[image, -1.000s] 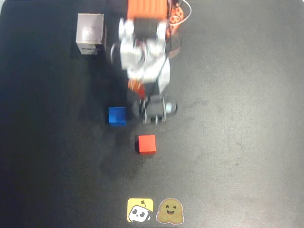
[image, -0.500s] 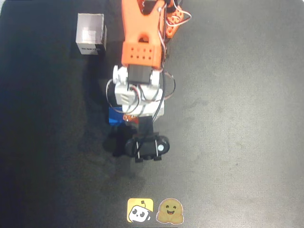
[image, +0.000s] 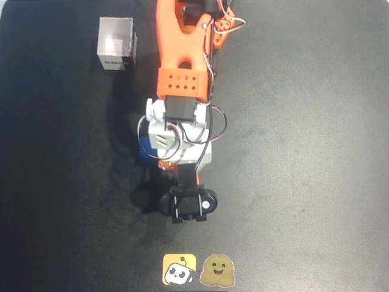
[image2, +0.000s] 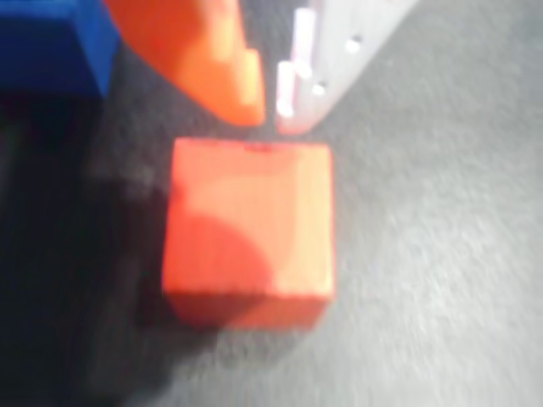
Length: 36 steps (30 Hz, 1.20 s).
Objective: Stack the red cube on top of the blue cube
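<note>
Wrist view puts the red cube [image2: 248, 233] just ahead of the gripper [image2: 267, 106], resting flat on the dark table [image2: 441, 254], one face square to the fingertips. Orange finger [image2: 212, 59] and pale finger [image2: 331, 59] nearly together at the tips, only a thin gap between, and both stopping short of the cube's near edge, close but seemingly not touching. Nothing held. Too narrow, as set, to pass either side of the cube; likely needs spreading before any descent.

Blue cube [image2: 55, 42] back and to the left of the fingers in the wrist view, apart from the red cube, a strip of table between them. No long axis on either cube, so any square approach serves.

Overhead view shows the arm [image: 182, 85] stretched down the picture, covering the red cube and all but a sliver of the blue cube [image: 144, 152] at the wrist's left. White-grey box [image: 116, 43] well away near the arm's base; two stickers [image: 197, 269] beyond the gripper. Open table all round, ample room to lift and carry.
</note>
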### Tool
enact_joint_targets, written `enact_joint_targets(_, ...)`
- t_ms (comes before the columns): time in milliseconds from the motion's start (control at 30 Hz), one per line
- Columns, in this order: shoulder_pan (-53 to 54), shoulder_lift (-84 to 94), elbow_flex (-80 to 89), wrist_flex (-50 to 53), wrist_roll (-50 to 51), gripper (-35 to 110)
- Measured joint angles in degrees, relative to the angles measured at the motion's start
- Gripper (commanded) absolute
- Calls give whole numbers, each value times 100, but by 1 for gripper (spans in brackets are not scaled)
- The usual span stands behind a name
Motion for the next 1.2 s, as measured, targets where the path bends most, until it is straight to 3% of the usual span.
enact_joint_targets(267, -123, -308, -536, 97, 193, 0)
enact_joint_targets(333, -114, -343, -554, 97, 211, 10)
enact_joint_targets(533, -220, -369, -694, 97, 229, 20)
enact_joint_targets(1200, -519, -782, -316, -694, 439, 22)
